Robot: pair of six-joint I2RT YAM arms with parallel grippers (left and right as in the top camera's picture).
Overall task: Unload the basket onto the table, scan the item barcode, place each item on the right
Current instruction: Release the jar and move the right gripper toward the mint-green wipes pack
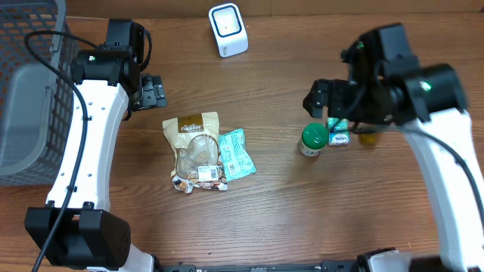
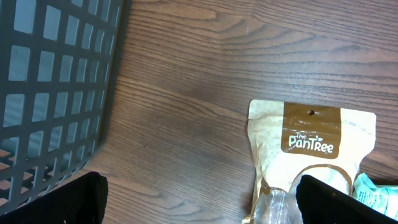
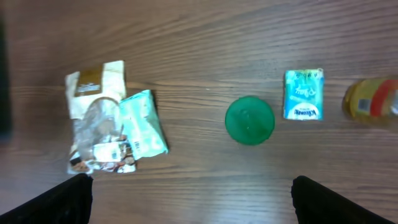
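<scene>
The PanTree snack pouch (image 1: 198,147) lies flat mid-worktop (image 1: 272,219), cream with a brown header band, a clear window of snacks and a white sticker near its bottom end, and a teal packet (image 1: 237,153) lies against one side. Its long axis runs far-to-near, header pointing roughly toward the white barcode scanner (image 1: 228,30). Both claws are spread wide and empty: the left claw (image 1: 155,91) near the header, the right claw (image 1: 321,98) by the green-lidded jar (image 1: 314,137).

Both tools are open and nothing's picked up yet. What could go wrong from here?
The teal packet overlaps the PanTree pouch, so the left tool could lift or drag both. The green-lidded jar, tissue pack and yellow bottle sit close together; the right tool might topple one.
</scene>
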